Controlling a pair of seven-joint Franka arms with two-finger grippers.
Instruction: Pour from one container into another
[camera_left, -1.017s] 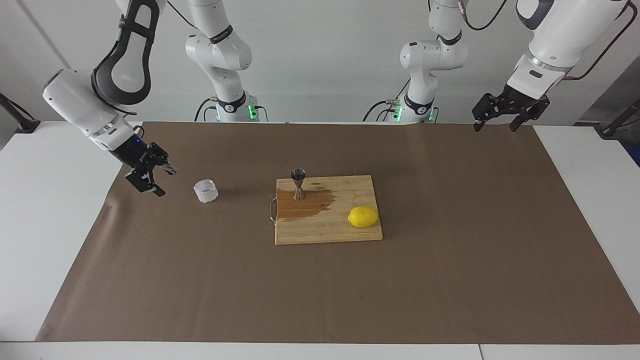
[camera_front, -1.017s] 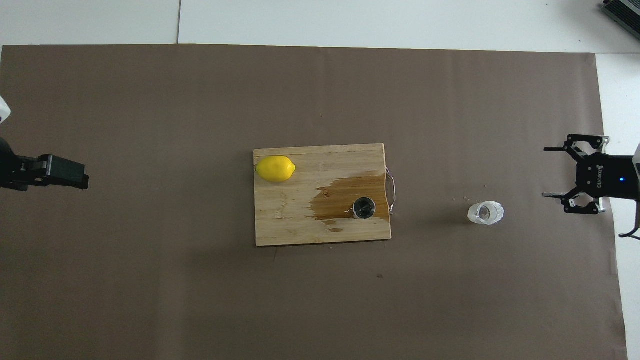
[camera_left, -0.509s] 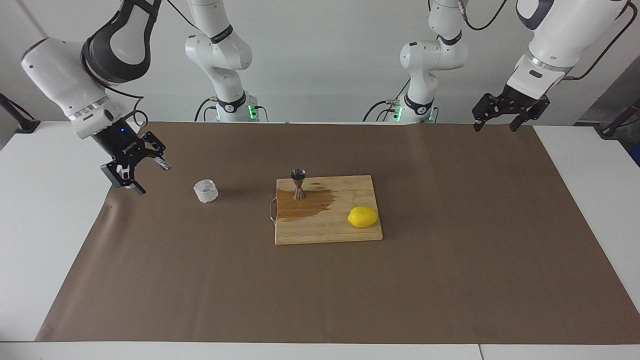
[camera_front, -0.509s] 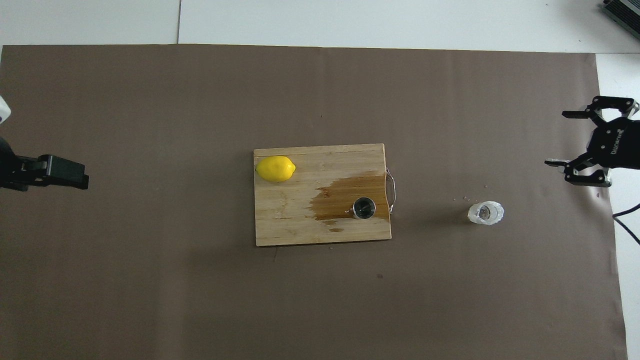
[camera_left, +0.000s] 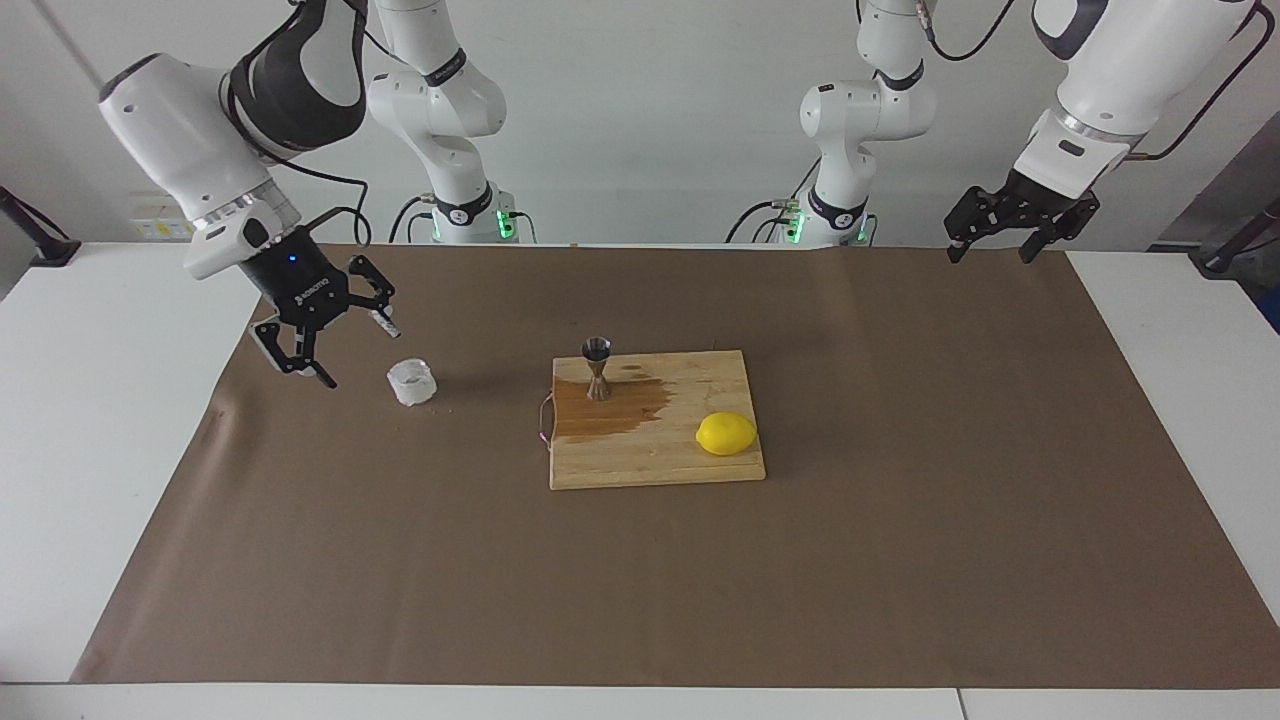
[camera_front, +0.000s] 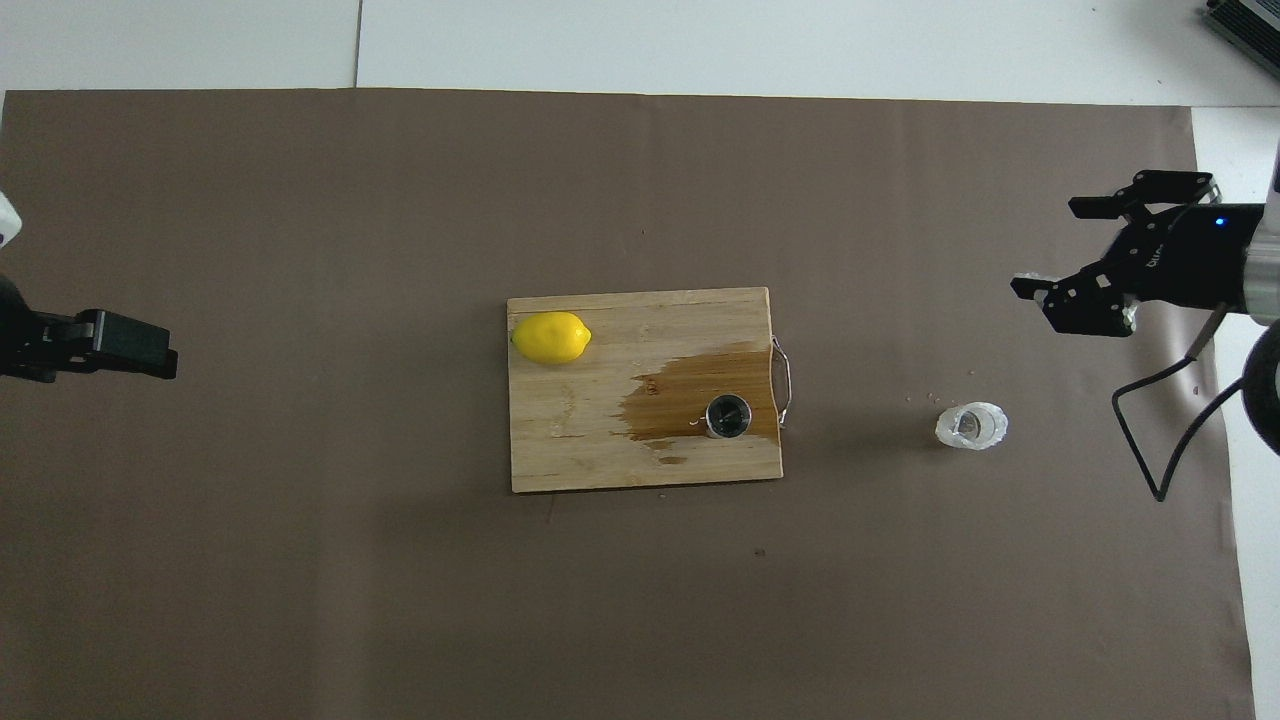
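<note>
The clear faceted glass tumbler (camera_left: 412, 383) (camera_front: 971, 426) stands upright on the brown paper, toward the right arm's end of the table. The steel hourglass jigger (camera_left: 597, 368) (camera_front: 728, 416) stands upright on the wooden cutting board (camera_left: 640, 462) (camera_front: 570, 440), in a dark wet patch (camera_left: 625, 405). My right gripper (camera_left: 357, 356) (camera_front: 1047, 247) hangs open and empty over the paper beside the tumbler, apart from it. My left gripper (camera_left: 992, 254) (camera_front: 150, 350) waits open and empty, raised over the paper's edge at the left arm's end.
A yellow lemon (camera_left: 726, 434) (camera_front: 551, 337) lies on the board's corner farther from the robots, toward the left arm's end. A metal handle (camera_front: 786, 382) sticks out of the board's edge that faces the tumbler. Brown paper (camera_left: 900, 560) covers the table.
My right gripper has risen, turned and swung over the paper to a spot farther from the tumbler, staying open. Tumbler, jigger, lemon and left arm have not moved.
</note>
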